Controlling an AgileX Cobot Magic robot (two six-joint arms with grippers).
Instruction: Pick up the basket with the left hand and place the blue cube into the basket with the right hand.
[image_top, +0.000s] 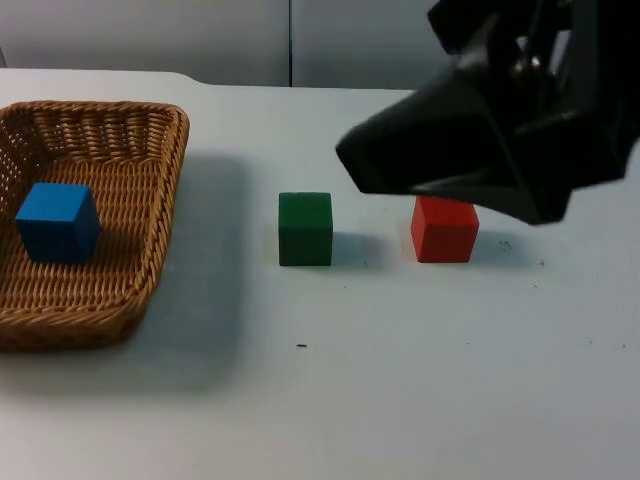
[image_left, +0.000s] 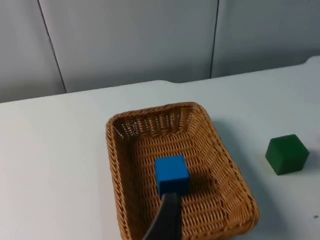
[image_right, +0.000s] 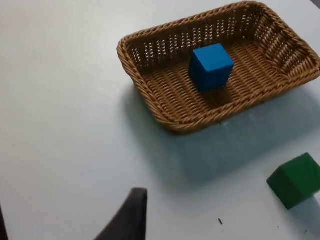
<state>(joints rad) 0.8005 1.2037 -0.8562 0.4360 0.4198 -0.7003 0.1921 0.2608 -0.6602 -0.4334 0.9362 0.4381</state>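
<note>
From the top view I see the blue cube (image_top: 57, 221) already inside the basket (image_top: 150, 210) at the table's left, far from my right gripper (image_top: 400, 165) above the red cube (image_top: 444, 229); the left wrist view puts the left gripper's fingertip (image_left: 167, 220) just over the basket's near rim, the nearer arm; the right wrist view sets the basket well ahead; neither gripper's opening is clear to me.

Three cubes (image_top: 305, 228); one basket (image_top: 160, 190)

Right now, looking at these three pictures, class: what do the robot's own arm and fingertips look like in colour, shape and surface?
The right arm is a bulky black housing with angular, faceted panels and a smooth matt finish; a bit of metal hardware glints near its upper joint. A fingertip of the left gripper is a slim, dark grey, gently curved blade. That of the right gripper is black, tapered and slightly glossy. No markings are visible.
</note>
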